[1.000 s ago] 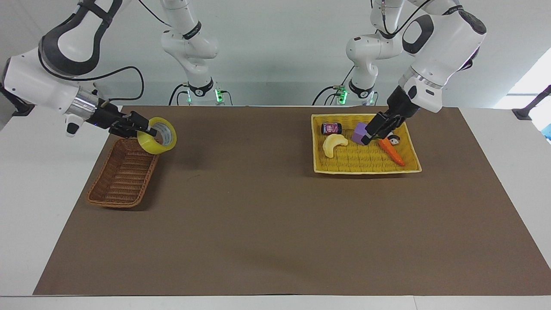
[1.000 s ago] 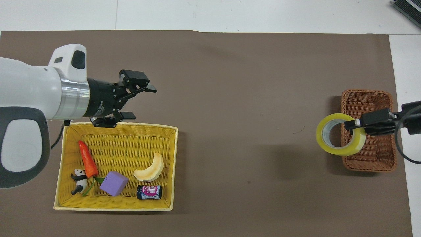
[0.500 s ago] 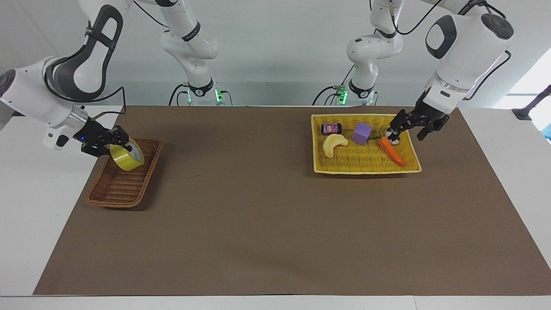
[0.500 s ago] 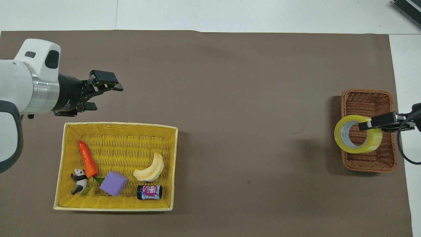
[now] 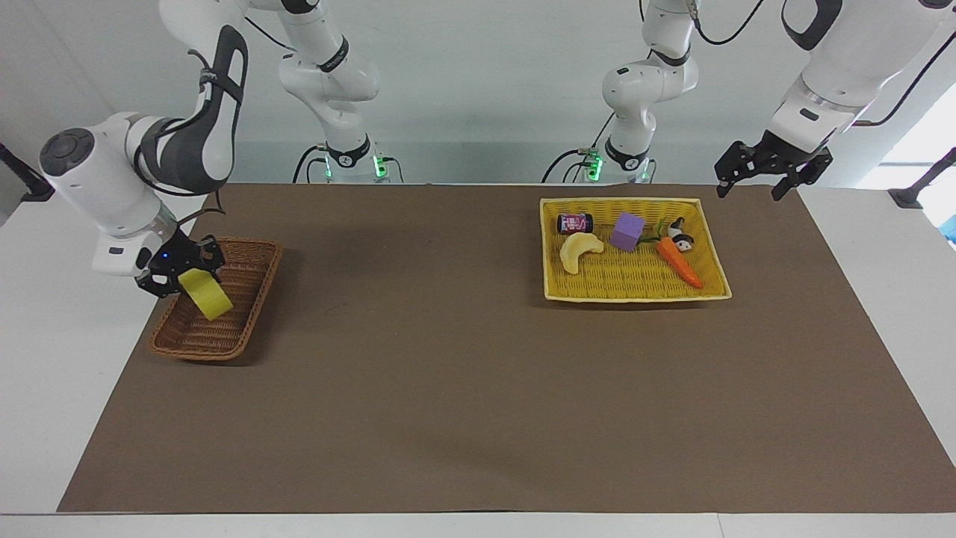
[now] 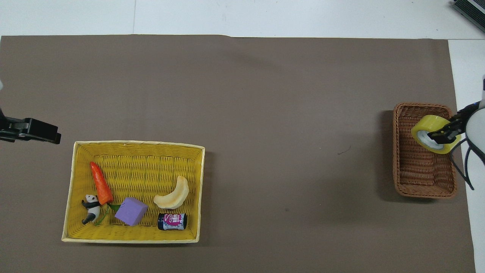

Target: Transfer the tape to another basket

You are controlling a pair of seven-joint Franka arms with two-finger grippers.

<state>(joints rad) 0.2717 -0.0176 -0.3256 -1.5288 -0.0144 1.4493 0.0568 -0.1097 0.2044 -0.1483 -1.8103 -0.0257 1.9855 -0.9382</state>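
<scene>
The yellow tape [image 5: 207,295] hangs tilted, low inside the brown wicker basket [image 5: 224,332] at the right arm's end of the table. My right gripper [image 5: 187,278] is shut on the roll's wall from above. Whether the roll touches the basket's floor I cannot tell. In the overhead view the tape [image 6: 435,135] sits over the part of the basket [image 6: 420,178] farther from the robots, with the right gripper [image 6: 441,132] on it. My left gripper [image 5: 749,187] hangs open and empty in the air, off the yellow tray's corner at the left arm's end; only one of its fingers [image 6: 41,132] shows from above.
The flat yellow tray [image 5: 635,291] holds a carrot [image 5: 680,263], a purple block [image 5: 627,230], a cream crescent toy [image 5: 581,249], a small can [image 5: 574,222] and a panda figure [image 5: 680,236]. A brown mat [image 5: 463,359] covers the table between the two baskets.
The right gripper carried the tape from beside the brown basket to over it and lowered it inside, tilting the roll. The left arm drew back from the yellow tray and rose.
</scene>
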